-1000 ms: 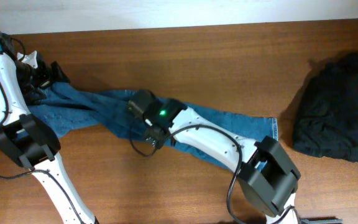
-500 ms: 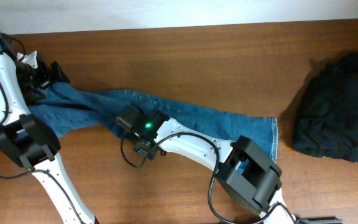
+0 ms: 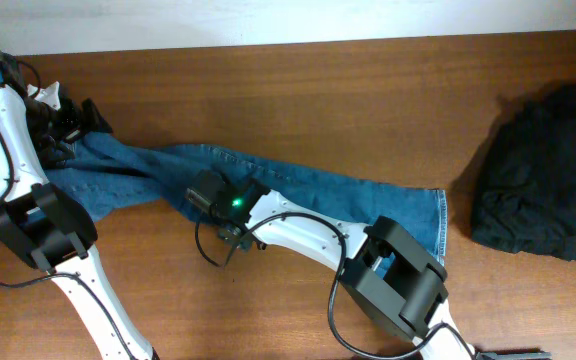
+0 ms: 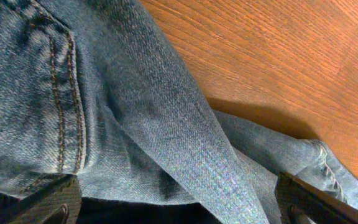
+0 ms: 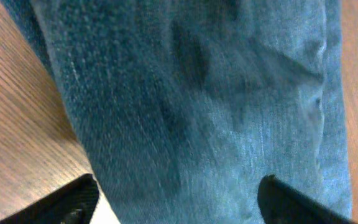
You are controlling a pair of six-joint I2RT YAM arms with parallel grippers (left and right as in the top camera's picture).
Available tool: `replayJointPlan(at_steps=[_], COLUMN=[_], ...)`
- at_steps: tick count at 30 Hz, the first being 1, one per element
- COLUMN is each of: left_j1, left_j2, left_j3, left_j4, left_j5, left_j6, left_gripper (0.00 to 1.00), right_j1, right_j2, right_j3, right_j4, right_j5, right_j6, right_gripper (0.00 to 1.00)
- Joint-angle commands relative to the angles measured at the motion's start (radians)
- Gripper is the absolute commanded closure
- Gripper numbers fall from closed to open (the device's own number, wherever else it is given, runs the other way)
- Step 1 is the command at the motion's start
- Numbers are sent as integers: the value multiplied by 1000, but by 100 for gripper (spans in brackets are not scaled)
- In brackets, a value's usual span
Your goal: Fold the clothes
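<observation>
Currently the table (image 3: 318,90) is carrying the jeans (image 3: 308,185), which are lying stretched diagonally from its left end to right of centre. The black garment (image 3: 543,175) is sitting bunched at far right, well apart. The right gripper (image 5: 182,205) is hovering over mid-leg, jaws standing wide, denim filling the gap. The left gripper (image 4: 179,208) is sitting over the seamed waist end, jaws likewise apart.

The left arm (image 3: 76,290), on the left side of the overhead view, has smooth white tube parts and chunky black joints. The right arm (image 3: 303,232), in the lower middle, looks the same. The right one shows a tiny green light (image 3: 236,203), and both have thin black cables (image 3: 204,248). Dark fingertips (image 4: 45,200) peek in at the bottom corners of both wrist views
</observation>
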Motion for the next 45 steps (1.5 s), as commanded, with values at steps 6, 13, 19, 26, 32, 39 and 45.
replayJointPlan(at_steps=[6,13,19,26,32,39,45], left_j1=[-1,-1,-1,-1,-1,-1,-1], left_j2=[12,12,12,13,13,13,13], left_j3=[0,0,0,0,0,0,0], left_j4=[5,5,5,5,4,14,32], left_j5=[-7,-8,-8,-8,-53,-60,-60], left_j6=[-5,-5,-5,-5,-2,-2,-2], left_gripper=[1,1,1,1,1,1,1], right_j1=[-28,-60,-100,-198,-320,-476,-543], right_j2=[24,23,23,23,23,24,24], right_j3=[-3,2,68,151,151,151,151], right_j4=[16,16,16,119,305,420,389], right_j5=[56,121,169,280,283,206,54], right_j6=[-1,-1,-1,-1,-2,-1,-1], right_gripper=[35,80,96,96,96,84,1])
